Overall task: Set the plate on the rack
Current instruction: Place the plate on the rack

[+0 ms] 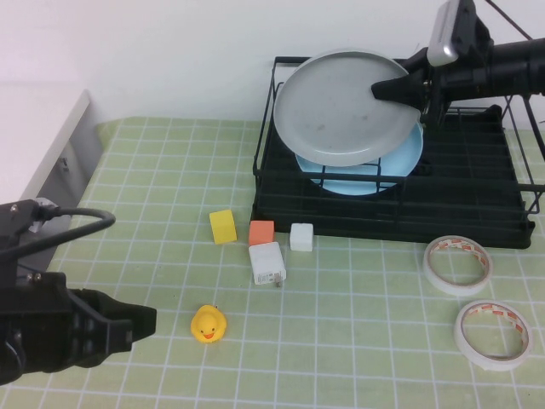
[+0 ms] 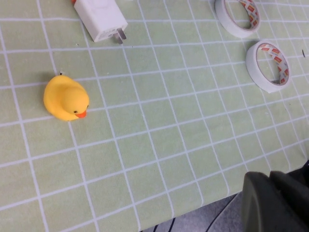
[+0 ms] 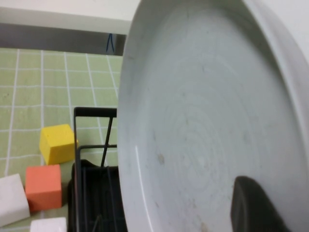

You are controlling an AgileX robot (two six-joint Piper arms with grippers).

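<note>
The large pale grey plate (image 1: 336, 111) is held tilted on edge above the left part of the black wire rack (image 1: 464, 217). My right gripper (image 1: 407, 87) reaches in from the upper right and is shut on the plate's right rim. In the right wrist view the plate (image 3: 203, 121) fills most of the picture, with one dark fingertip (image 3: 251, 205) pressed on its face and the rack's corner (image 3: 94, 183) to the left of it. My left gripper (image 1: 136, 326) is raised at the front left, shut and empty, far from the rack; it shows in the left wrist view (image 2: 275, 200).
A light blue plate (image 1: 407, 162) sits in the rack behind the grey one. In front of the rack lie a yellow block (image 1: 222, 227), an orange block (image 1: 261, 232), a white block (image 1: 301, 237) and a white charger (image 1: 266, 263). A rubber duck (image 1: 208, 324) and two tape rolls (image 1: 457, 264) (image 1: 491, 333) lie nearer.
</note>
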